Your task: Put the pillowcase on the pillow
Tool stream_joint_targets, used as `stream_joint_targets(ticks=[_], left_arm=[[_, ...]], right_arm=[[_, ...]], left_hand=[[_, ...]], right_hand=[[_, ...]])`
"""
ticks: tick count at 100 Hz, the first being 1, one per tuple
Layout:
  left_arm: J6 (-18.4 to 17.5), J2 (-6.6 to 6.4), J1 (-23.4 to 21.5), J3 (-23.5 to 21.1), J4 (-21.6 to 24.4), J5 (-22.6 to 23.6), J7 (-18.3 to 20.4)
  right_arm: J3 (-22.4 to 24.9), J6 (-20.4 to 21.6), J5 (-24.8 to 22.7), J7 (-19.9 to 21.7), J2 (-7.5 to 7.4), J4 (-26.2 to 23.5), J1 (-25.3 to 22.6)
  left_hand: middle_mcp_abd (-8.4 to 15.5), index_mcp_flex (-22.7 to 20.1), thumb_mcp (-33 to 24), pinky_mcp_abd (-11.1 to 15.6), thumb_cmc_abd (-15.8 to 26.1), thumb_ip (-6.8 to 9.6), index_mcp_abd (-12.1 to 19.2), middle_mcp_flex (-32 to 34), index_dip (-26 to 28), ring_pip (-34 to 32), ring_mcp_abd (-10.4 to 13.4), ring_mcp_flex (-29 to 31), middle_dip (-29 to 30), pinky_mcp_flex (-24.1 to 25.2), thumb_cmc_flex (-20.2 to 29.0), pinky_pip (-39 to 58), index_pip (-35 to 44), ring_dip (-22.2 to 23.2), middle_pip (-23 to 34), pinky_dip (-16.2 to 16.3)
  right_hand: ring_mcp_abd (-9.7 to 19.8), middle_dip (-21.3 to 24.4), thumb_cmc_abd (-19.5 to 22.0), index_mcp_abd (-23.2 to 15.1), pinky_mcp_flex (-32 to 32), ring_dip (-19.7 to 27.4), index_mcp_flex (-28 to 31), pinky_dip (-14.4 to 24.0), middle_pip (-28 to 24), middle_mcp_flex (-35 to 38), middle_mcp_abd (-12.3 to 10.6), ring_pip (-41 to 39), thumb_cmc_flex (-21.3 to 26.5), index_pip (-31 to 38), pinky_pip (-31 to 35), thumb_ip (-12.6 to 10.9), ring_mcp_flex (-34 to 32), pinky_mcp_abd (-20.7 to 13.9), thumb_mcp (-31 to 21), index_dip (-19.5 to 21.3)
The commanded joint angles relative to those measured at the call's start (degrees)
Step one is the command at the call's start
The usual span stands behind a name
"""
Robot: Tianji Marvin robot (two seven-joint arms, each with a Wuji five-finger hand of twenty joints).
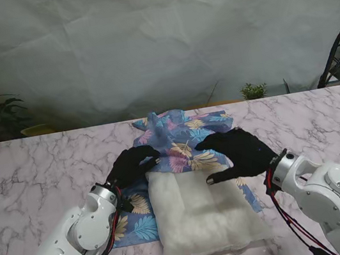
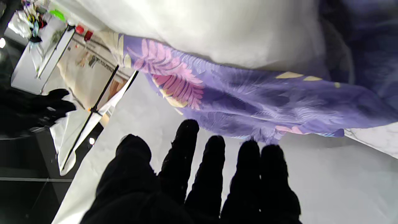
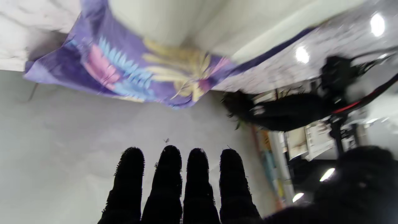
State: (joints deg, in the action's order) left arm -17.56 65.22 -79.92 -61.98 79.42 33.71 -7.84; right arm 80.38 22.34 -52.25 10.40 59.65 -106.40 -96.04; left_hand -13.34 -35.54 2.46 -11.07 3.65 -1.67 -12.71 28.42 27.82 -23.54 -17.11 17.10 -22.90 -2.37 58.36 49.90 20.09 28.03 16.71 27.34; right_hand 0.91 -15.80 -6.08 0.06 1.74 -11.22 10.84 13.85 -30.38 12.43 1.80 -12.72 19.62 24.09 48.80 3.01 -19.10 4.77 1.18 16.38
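- Pillow (image 1: 200, 216) lies mid-surface, long axis near-to-far, far end at the pillowcase (image 1: 178, 140) mouth.
- Left hand (image 1: 132, 164) and right hand (image 1: 241, 150) flank that end, equally near; fingers spread, holding nothing.

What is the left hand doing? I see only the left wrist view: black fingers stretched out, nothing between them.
Observer: In the stand view the left hand hovers over the floral purple fabric pillowcase, beside the far edge of the white stuffed pillow.
Operator: And the right hand?
Observer: The right hand is open at the pillow's far right corner, thumb pointing left.
Operator: Is the pillow inside yet?
Observer: It looks not: the pillow lies on top of the pillowcase, its near half uncovered.
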Motion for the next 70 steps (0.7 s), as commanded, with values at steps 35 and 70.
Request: stream_joint_targets(ticks=[35, 70], left_arm=[[7.6, -3.0, 3.9, 2.3, -0.9, -0.9, 14.4], [11.8, -2.57, 2.3, 2.6, 0.4, -6.3, 16.1]], right_arm=[[-6.1, 1.9, -5.5, 2.7, -1.54, 3.2, -2.4], [-16.4, 0.8, -3.9, 3.6, -2.28, 17.9, 9.9]], left_hand=[[-0.7, 12.7, -0.6, -1.9, 1.8, 0.73, -2.1, -16.0, -4.2, 13.3, -0.9, -12.5, 4.0, 4.4, -3.8, -39.4, -13.1, -6.5, -10.5, -5.9], [-4.0, 12.2, -0.6, -9.1, 4.0, 0.86, -3.7, -11.8, -3.7, 9.5, -2.2, -6.0, 2.8, -5.1, -2.6, -39.5, -13.5, -4.1, -13.2, -1.8]], right_hand=[[0.7, 8.0, -6.4, 5.9, -7.2, 4.0, -1.9, -10.1, 19.8, -2.8, 1.6, 6.3, -4.0, -25.8, -6.3, 1.6, 9.3, 6.4, 0.4, -5.1], [1.3, 6.6, -8.0, 5.5, -5.5, 3.6, -1.5, -9.8, 17.0, -2.1, 1.2, 5.4, -2.5, -24.1, -5.4, 0.9, 7.4, 5.6, -0.8, -1.9]])
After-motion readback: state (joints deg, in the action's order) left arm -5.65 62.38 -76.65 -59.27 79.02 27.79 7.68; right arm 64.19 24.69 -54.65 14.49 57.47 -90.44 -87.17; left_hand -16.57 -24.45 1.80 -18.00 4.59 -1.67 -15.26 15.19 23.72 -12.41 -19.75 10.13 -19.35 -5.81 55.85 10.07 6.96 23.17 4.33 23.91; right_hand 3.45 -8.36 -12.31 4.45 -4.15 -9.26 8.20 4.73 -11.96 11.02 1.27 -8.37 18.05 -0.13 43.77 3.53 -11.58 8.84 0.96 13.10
